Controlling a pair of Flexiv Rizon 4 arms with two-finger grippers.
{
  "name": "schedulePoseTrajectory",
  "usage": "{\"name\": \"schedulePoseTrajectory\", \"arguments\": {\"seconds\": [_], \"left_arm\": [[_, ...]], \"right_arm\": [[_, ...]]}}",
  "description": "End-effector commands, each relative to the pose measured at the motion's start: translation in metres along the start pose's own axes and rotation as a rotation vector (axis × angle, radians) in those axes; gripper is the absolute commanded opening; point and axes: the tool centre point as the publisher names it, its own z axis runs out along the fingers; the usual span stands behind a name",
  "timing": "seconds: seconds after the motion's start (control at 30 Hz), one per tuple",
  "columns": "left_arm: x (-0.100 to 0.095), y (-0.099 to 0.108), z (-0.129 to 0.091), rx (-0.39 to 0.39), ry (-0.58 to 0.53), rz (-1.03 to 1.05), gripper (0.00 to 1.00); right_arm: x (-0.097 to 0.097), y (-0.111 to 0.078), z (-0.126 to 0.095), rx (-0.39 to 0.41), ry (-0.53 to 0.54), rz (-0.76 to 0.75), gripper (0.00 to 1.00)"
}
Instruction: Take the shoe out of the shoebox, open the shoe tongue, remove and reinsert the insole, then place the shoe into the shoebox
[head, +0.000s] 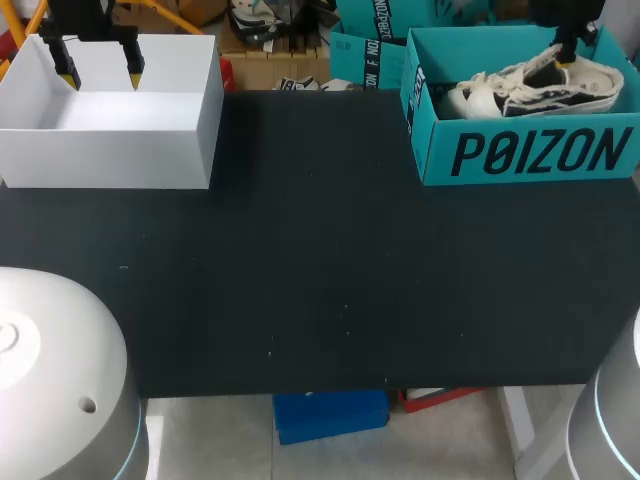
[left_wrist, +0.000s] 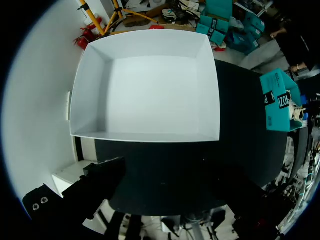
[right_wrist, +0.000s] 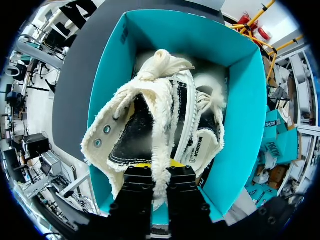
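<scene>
- Can't see much of the right gripper from the head view, cut off at the far edge. In its own wrist view there's only a sliver of yellow peeking out behind the fluff.
- Looks clamped on the shoe, one black finger on each side of the frayed cream edge (fuzz squeezed right between them).
- Shoe sitting inside the teal shoebox at the table's far right corner, heel end toward the gripper. Toe end buried under laces and fluff, hard to make out.
- Can't tell whether that's a second shoe tucked beside it or just more of the same one.
- Left gripper hanging over the open white box at the far left corner, fingers spread wide, nothing between them.
- No yellow tips showing in the left wrist view, just dark bulk close to the camera.
- Bare black table between the two boxes.
- Pale rounded arm housings crowding the near corners of the head view and covering some tabletop.
</scene>
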Motion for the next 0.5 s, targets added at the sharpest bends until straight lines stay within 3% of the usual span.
{"name": "schedulePoseTrajectory", "arguments": {"seconds": [0.03, 0.3, 0.5], "left_arm": [[0.000, 0.001, 0.000, 0.000, -0.001, -0.001, 1.00], [0.000, 0.001, 0.000, 0.000, -0.001, -0.001, 1.00], [0.000, 0.001, 0.000, 0.000, -0.001, -0.001, 1.00]], "right_arm": [[0.008, 0.003, -0.031, 0.022, -0.013, -0.001, 0.00], [0.019, 0.007, -0.075, 0.069, -0.038, 0.018, 0.00], [0.037, 0.027, -0.107, 0.088, -0.085, 0.102, 0.00]]}}
